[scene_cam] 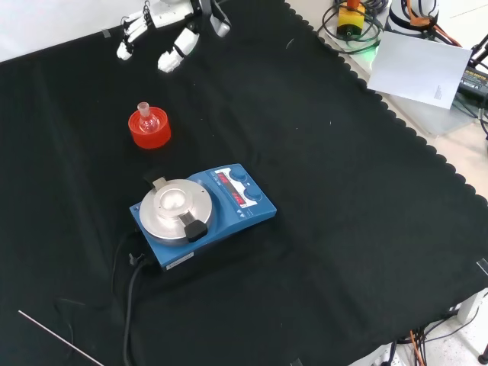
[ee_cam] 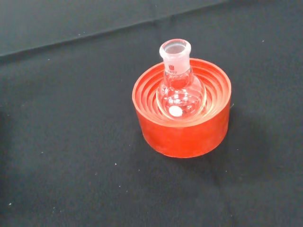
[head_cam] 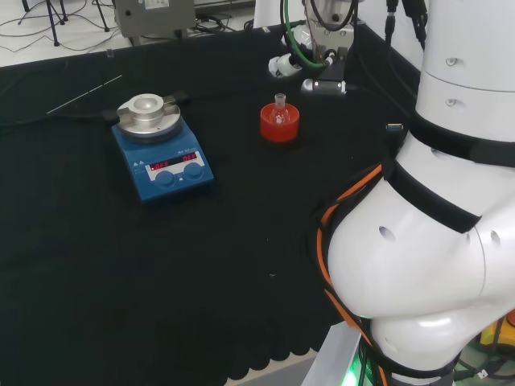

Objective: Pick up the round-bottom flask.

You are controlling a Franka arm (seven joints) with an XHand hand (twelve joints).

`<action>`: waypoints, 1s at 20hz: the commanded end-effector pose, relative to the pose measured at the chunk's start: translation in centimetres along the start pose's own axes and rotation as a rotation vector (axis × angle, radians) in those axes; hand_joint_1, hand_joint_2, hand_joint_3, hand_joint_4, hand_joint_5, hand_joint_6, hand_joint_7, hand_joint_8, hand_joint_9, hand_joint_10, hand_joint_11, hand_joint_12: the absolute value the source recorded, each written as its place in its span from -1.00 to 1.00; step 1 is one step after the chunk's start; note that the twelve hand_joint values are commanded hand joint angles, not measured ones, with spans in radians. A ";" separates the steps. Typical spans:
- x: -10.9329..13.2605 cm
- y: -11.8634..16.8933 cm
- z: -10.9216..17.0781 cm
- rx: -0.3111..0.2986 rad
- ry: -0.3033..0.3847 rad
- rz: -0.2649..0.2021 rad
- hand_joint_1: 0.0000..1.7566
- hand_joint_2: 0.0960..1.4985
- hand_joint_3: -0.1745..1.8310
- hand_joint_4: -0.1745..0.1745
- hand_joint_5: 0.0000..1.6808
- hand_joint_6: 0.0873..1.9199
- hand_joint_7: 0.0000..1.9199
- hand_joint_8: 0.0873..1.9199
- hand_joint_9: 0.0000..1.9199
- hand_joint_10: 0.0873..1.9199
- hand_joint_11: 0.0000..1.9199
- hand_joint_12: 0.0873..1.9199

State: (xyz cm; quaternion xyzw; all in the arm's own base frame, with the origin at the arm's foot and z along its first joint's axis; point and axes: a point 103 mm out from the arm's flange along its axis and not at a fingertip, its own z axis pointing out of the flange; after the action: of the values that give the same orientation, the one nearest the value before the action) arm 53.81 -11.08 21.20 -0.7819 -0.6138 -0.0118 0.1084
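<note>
My arm (head_cam: pixel 434 241) is glossy white, banded with black rings, orange cables alongside (green ones higher); my hand (scene_cam: pixel 164 34) has white, black-jointed fingers.

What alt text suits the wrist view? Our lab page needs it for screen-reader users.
A small clear glass round-bottom flask stands upright, neck open, in a red ribbed ring stand on black cloth. A small white object lies inside the flask's bulb.

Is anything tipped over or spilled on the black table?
Nothing stands out. The round-bottom flask sits upright in its red ribbed stand, with no spill on the cloth. The hand hangs apart from it, holding nothing.
</note>
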 end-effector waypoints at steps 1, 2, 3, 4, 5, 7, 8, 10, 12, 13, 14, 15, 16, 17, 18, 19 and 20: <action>-0.5 1.7 1.6 -0.016 0.027 0.002 -0.25 0.19 -0.42 -0.48 -0.48 -1.00 -0.78 -0.33 -0.64 -0.31 -1.00 0.36; -0.1 1.6 1.7 -0.025 0.021 0.004 -0.24 0.16 -0.39 -0.48 -0.48 -1.00 -0.78 -0.33 -0.64 -0.31 -1.00 0.36; -0.2 1.7 1.8 -0.024 0.021 0.007 -0.23 0.13 -0.37 -0.48 -0.47 -1.00 -0.78 -0.33 -0.64 -0.31 -1.00 0.37; -0.4 1.9 1.9 -0.017 0.024 0.011 -0.23 0.12 -0.36 -0.48 -0.47 -1.00 -0.78 -0.33 -0.64 -0.31 -1.00 0.37; -0.5 2.2 2.0 -0.007 0.028 0.015 -0.22 0.11 -0.36 -0.48 -0.47 -1.00 -0.78 -0.33 -0.64 -0.31 -1.00 0.37; -0.6 2.9 2.7 0.001 0.041 0.017 -0.22 0.07 -0.33 -0.47 -0.46 -1.00 -0.78 -0.33 -0.64 -0.31 -1.00 0.37; -0.6 3.1 3.3 -0.005 0.054 0.014 -0.22 0.06 -0.32 -0.47 -0.45 -1.00 -0.77 -0.33 -0.64 -0.31 -1.00 0.37; -0.5 3.5 4.2 -0.020 0.067 0.005 -0.20 0.04 -0.31 -0.47 -0.44 -1.00 -0.77 -0.32 -0.63 -0.31 -1.00 0.37; -0.4 3.7 4.8 -0.024 0.072 0.003 -0.18 0.01 -0.31 -0.46 -0.43 -1.00 -0.77 -0.32 -0.62 -0.31 -1.00 0.39; -0.3 3.9 5.0 -0.023 0.073 0.003 -0.17 0.00 -0.30 -0.46 -0.43 -1.00 -0.77 -0.32 -0.62 -0.31 -1.00 0.39; -0.3 4.0 5.1 -0.025 0.076 0.003 -0.17 0.00 -0.30 -0.46 -0.42 -1.00 -0.77 -0.32 -0.62 -0.31 -1.00 0.39; -0.2 4.1 5.3 -0.028 0.080 0.004 -0.16 -0.01 -0.30 -0.46 -0.42 -1.00 -0.77 -0.33 -0.62 -0.31 -1.00 0.39; -0.2 4.2 5.4 -0.033 0.085 0.005 -0.15 -0.02 -0.30 -0.45 -0.42 -1.00 -0.77 -0.33 -0.62 -0.31 -1.00 0.40; -0.2 4.3 5.5 -0.032 0.090 0.007 -0.15 -0.03 -0.30 -0.45 -0.41 -1.00 -0.77 -0.33 -0.62 -0.31 -1.00 0.40; -0.2 4.4 5.7 -0.032 0.094 0.008 -0.14 -0.04 -0.30 -0.44 -0.40 -1.00 -0.77 -0.33 -0.62 -0.31 -1.00 0.40; -0.2 4.6 5.8 -0.033 0.095 0.008 -0.13 -0.05 -0.30 -0.44 -0.39 -1.00 -0.77 -0.33 -0.62 -0.31 -1.00 0.40; -0.4 4.8 6.0 -0.030 0.095 0.009 -0.13 -0.06 -0.30 -0.44 -0.39 -1.00 -0.77 -0.33 -0.61 -0.31 -1.00 0.40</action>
State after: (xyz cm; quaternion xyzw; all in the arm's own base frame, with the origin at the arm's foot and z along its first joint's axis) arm 57.15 -11.26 15.17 -0.7852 -0.6045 -0.0529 0.1237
